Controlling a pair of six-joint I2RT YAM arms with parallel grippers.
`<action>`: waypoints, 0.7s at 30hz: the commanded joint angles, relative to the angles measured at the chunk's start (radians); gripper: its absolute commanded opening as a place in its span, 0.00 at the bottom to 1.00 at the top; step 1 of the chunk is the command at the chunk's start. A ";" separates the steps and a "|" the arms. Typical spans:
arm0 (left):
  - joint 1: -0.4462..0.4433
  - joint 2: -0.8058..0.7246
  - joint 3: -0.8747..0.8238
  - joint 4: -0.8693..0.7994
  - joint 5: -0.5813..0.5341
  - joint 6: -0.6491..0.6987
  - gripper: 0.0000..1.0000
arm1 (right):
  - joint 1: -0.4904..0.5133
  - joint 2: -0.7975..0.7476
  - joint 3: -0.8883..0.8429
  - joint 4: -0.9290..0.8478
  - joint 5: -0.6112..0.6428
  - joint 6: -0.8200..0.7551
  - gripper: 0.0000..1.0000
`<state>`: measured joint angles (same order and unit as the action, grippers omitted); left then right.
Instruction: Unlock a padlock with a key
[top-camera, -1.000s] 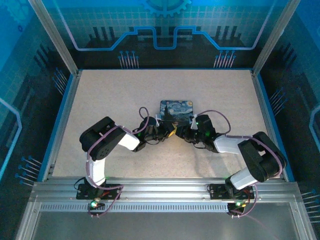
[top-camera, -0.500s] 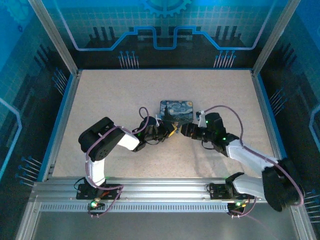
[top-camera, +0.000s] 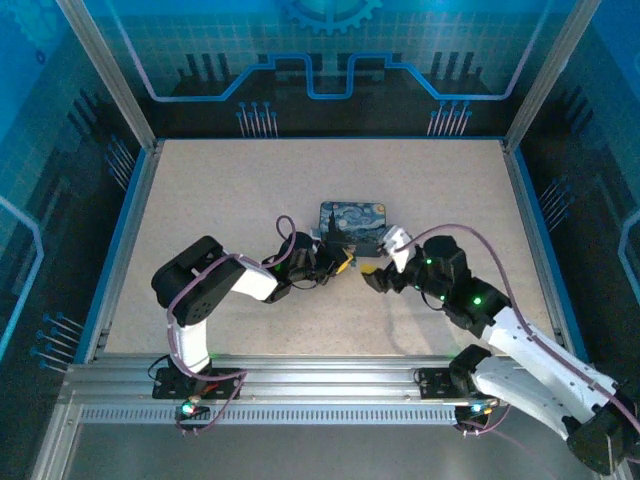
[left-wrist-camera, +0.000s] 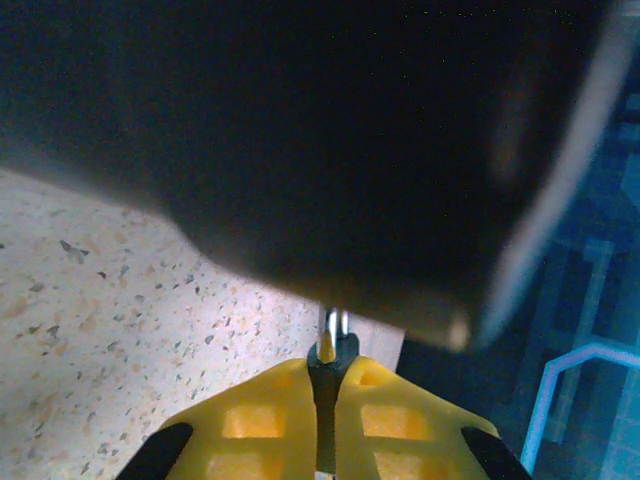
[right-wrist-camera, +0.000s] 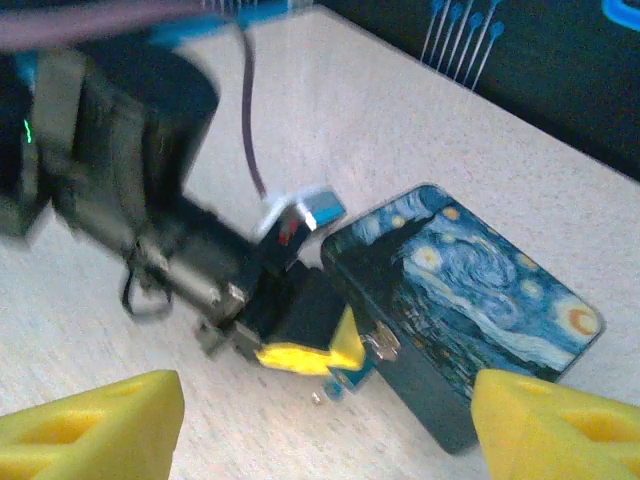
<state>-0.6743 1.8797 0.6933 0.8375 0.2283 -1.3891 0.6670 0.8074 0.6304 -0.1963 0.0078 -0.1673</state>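
The padlock (left-wrist-camera: 326, 400) is a small dark body pinched between my left gripper's yellow fingers (left-wrist-camera: 270, 420), its thin metal shackle (left-wrist-camera: 335, 322) pointing at the dark tin wall. In the right wrist view its bluish body (right-wrist-camera: 350, 380) pokes out under those fingers, beside the tin's metal latch (right-wrist-camera: 383, 345). The left gripper (top-camera: 342, 262) is shut on it at the tin's front edge. My right gripper (top-camera: 372, 276) hangs open, raised beside the tin, its fingers (right-wrist-camera: 95, 420) wide apart with nothing between them. A tiny metal speck (right-wrist-camera: 316, 397) lies on the table; I cannot tell whether it is the key.
The tin (top-camera: 352, 222) with the blue-and-yellow swirl painting lies flat mid-table, its lid (right-wrist-camera: 480, 290) facing up. Speckled tabletop (top-camera: 220, 190) spreads around it, bounded by blue rails (top-camera: 528, 220). The left arm's cable (right-wrist-camera: 250, 120) loops above its wrist.
The right gripper has risen from beside the left gripper and the tin, its arm stretching out. The left gripper has stayed put on the padlock.
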 joint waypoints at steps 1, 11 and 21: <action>-0.007 -0.036 0.015 -0.007 -0.011 -0.033 0.07 | 0.098 0.057 0.037 -0.179 0.275 -0.327 0.77; -0.006 -0.050 0.018 -0.017 -0.010 -0.044 0.07 | 0.197 0.296 -0.058 -0.006 0.498 -0.549 0.79; -0.010 -0.055 0.020 -0.014 -0.012 -0.051 0.07 | 0.063 0.324 -0.135 0.273 0.220 -0.474 0.77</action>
<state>-0.6746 1.8576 0.6933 0.8116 0.2249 -1.4174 0.7666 1.1267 0.5133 -0.0528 0.3336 -0.6624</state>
